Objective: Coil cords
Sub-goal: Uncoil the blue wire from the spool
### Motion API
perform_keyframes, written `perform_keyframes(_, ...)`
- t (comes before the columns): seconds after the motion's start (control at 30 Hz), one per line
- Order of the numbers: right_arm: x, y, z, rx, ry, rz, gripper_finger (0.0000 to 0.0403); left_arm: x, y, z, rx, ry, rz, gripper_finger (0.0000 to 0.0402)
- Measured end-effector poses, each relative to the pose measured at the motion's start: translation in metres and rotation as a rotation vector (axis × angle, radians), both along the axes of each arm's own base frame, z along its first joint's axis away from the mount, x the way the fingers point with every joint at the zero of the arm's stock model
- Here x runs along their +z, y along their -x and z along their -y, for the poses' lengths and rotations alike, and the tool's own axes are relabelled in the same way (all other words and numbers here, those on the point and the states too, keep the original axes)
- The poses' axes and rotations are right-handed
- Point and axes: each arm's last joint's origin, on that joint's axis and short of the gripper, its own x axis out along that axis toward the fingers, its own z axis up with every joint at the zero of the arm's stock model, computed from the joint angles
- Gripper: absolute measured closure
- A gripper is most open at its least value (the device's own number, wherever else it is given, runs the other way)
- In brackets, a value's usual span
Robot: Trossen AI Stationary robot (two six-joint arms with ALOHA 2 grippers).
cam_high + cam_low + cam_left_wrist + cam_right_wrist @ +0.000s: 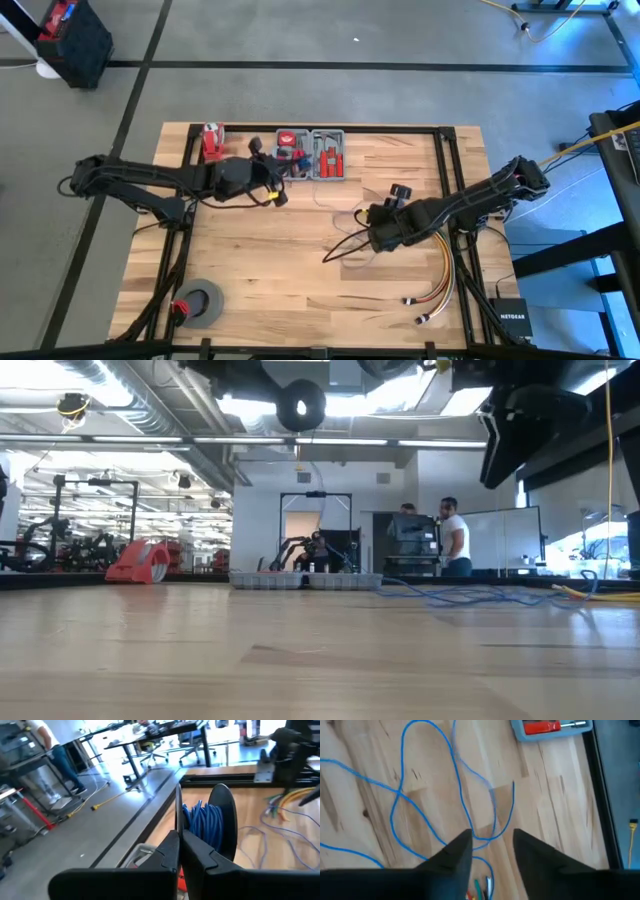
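The blue cord lies in loose loops [402, 795] on the wooden table, and part of it is wound on a black spool [202, 822]. My left gripper [180, 847], near the tray at the table's far side [283, 190], is shut on that spool, which hangs high over the table [300, 405]. Loose cord runs over the table beyond it [280, 827]. My right gripper [490, 852] stands open over the table's middle [338, 255], slanting down. A bend of the cord [487, 837] lies between its fingers, which hold nothing. My left gripper pinches the spool's thin black flange [177, 817] at its rim between its two shut fingers. The fingers point nearly level toward the table's right side. The spool is lifted clear of the table, with its wound blue cord [200, 820] beside the fingertips.
A grey tray of red tools [318, 155] and a red object [211, 140] stand at the far edge. A grey tape roll [200, 303] lies near left. A bundle of yellow, orange and red cables [440, 285] lies near right. People [452, 535] stand beyond the table.
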Motion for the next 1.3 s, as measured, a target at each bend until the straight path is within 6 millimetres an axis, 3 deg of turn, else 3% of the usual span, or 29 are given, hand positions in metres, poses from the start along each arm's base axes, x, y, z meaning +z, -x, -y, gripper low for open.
perform_keyframes(0.2, 0.001, -0.006, 0.0, 0.031, 0.046, 0.059, 0.021, -0.004, 0.0, 0.009, -0.036, 0.003, -0.038, 0.0402)
perform_keyframes(0.67, 0.016, -0.027, 0.005, 0.076, 0.461, 0.252, 0.0204, -0.005, 0.001, 0.021, -0.073, 0.035, -0.037, 0.0402)
perform_keyframes(0.97, 0.011, -0.04, 0.042, -0.134, 0.412, 0.304, 0.0204, -0.007, 0.001, 0.026, -0.085, 0.056, -0.038, 0.0402)
perform_keyframes(1.13, -0.004, -0.053, 0.064, -0.161, 0.413, 0.233, 0.0204, -0.007, 0.001, 0.026, -0.086, 0.055, -0.039, 0.0402)
perform_keyframes(1.3, -0.016, -0.07, 0.072, -0.082, 0.399, 0.196, 0.0204, -0.007, 0.001, 0.026, -0.087, 0.049, -0.046, 0.0401)
